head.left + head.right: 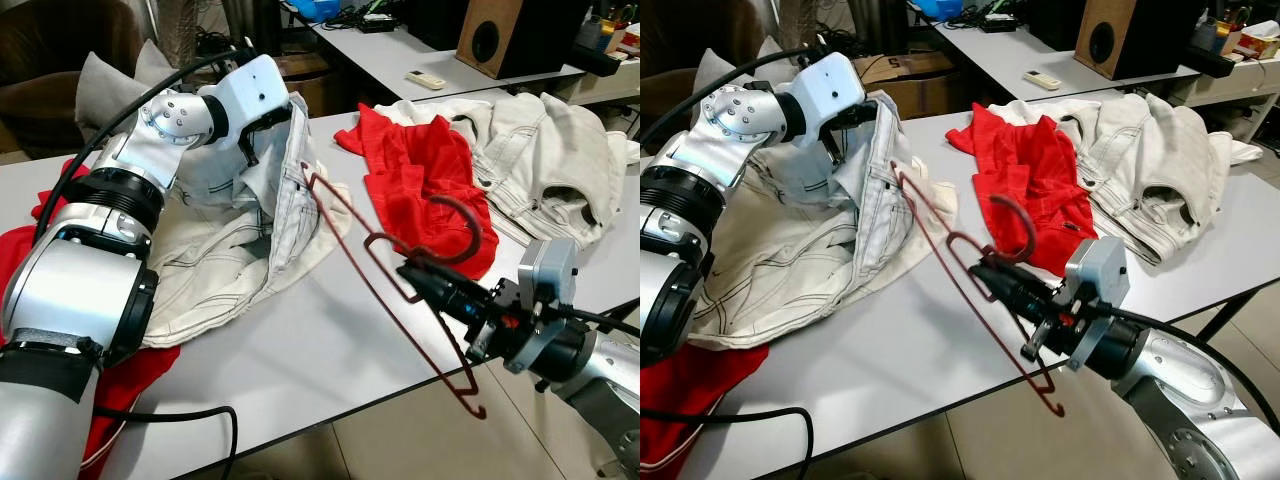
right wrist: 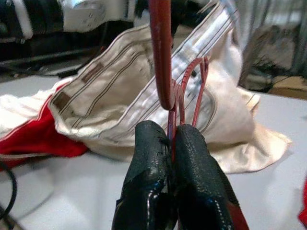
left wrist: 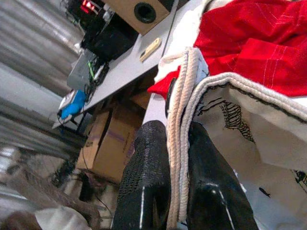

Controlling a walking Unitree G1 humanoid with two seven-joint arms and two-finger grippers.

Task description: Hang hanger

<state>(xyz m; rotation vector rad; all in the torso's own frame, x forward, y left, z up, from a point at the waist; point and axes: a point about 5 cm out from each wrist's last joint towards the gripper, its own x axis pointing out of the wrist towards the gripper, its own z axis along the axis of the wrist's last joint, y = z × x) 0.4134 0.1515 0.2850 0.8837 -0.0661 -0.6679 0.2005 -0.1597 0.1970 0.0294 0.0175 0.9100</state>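
Observation:
A red wire hanger (image 2: pixel 160 48) is held off the table, its hook (image 1: pixel 478 226) curling over a red garment (image 1: pixel 430 165). My right gripper (image 1: pixel 415 272) is shut on the hanger's neck just below the hook. The hanger's far shoulder reaches the waistband of cream jeans (image 1: pixel 230 250). My left gripper (image 1: pixel 262 130) is shut on that waistband (image 3: pixel 184 96) and holds it raised above the grey table (image 1: pixel 330 340), while the rest of the jeans lies spread below. The hanger's near shoulder hangs past the table's front edge.
A second pair of pale jeans (image 1: pixel 545 160) lies heaped at the right rear of the table. Another red cloth (image 1: pixel 20 255) drapes over the left edge. Behind is a second table carrying a wooden speaker (image 1: pixel 490 35) and a remote (image 1: pixel 425 78).

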